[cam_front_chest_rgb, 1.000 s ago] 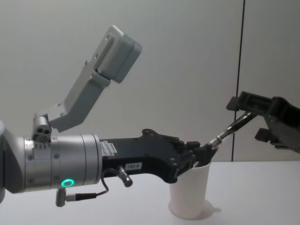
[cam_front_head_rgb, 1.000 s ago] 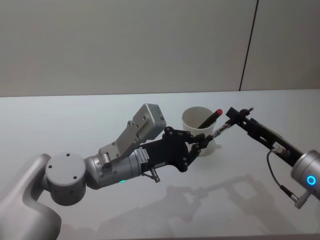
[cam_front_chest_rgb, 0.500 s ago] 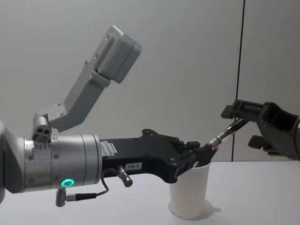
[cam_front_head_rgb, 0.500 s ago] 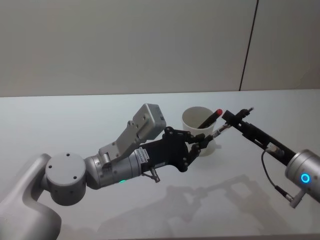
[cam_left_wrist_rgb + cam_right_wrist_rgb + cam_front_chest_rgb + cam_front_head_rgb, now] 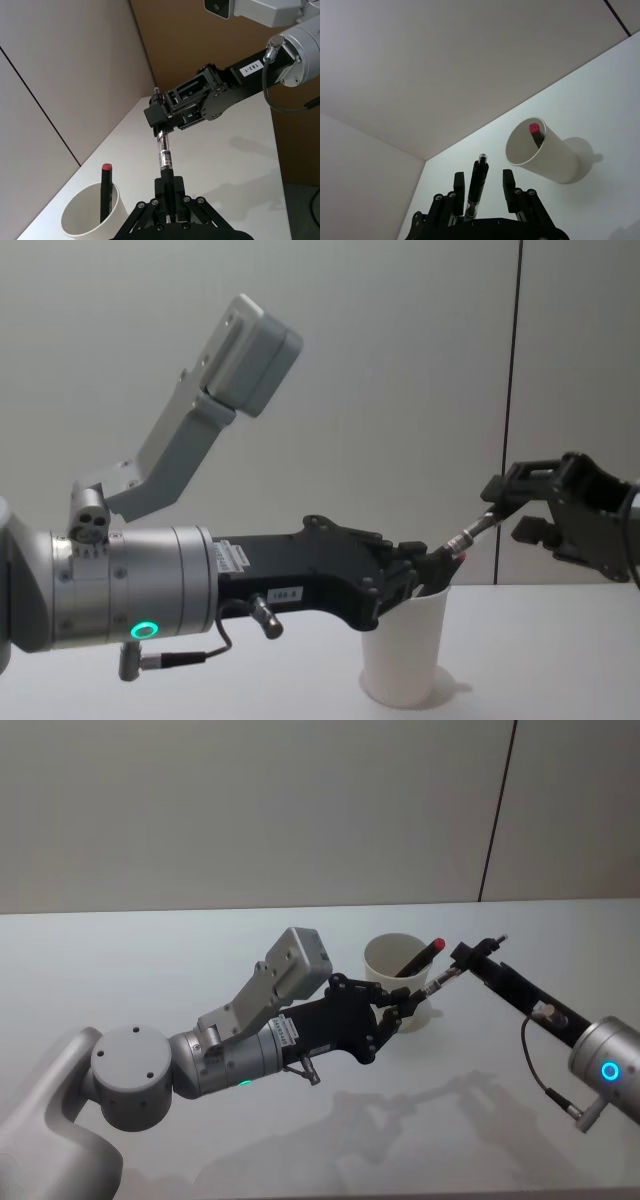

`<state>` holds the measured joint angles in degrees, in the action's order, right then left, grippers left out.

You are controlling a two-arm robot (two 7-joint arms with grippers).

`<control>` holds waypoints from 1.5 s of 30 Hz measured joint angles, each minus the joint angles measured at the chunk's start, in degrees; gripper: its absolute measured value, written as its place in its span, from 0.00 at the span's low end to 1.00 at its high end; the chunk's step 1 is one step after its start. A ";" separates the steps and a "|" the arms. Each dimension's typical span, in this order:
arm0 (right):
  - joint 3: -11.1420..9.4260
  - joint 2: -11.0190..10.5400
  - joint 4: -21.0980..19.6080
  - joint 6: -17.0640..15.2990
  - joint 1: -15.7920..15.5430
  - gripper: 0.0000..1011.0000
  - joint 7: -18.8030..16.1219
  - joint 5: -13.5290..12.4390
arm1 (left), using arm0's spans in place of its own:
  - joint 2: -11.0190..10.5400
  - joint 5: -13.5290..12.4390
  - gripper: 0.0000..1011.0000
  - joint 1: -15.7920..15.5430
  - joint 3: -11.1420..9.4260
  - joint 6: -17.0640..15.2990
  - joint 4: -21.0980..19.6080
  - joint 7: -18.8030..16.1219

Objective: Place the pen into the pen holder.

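My left gripper (image 5: pixel 405 1005) is shut on the lower end of a slim black and silver pen (image 5: pixel 437 982), just in front of the pen holder (image 5: pixel 385 962). The holder is a white paper cup (image 5: pixel 405 660) standing upright. The pen slants up and to the right from the cup's rim. My right gripper (image 5: pixel 462 963) sits around its upper end. In the right wrist view the right gripper (image 5: pixel 483 175) is open, and the pen (image 5: pixel 474 192) stands between its fingers with a gap. A red-capped pen (image 5: pixel 425 955) leans inside the cup.
The white table (image 5: pixel 150 950) runs left and toward me, with a plain wall behind. My left arm's grey camera housing (image 5: pixel 295 960) rises just left of the cup. My right forearm (image 5: pixel 600 1070) comes in from the lower right.
My right gripper has dropped lower along the pen, shifting left and then back right. The left gripper, pen and cup have stayed still.
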<state>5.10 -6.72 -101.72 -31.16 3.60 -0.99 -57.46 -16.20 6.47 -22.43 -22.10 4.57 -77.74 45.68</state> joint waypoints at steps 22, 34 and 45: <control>-0.64 -0.12 0.61 3.06 0.56 0.13 1.89 -9.50 | -0.01 -0.01 0.23 0.00 0.01 0.04 -0.01 0.00; -0.03 -1.02 0.93 4.83 1.14 0.13 0.74 -8.56 | 0.00 0.00 0.59 0.00 0.00 0.00 0.00 0.00; 0.42 -2.94 2.47 7.64 3.09 0.13 -4.59 -2.39 | 0.00 0.00 0.93 0.00 0.00 0.00 0.00 0.00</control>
<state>5.52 -9.66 -99.26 -23.52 6.69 -5.58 -59.85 -16.20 6.47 -22.43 -22.10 4.57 -77.73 45.69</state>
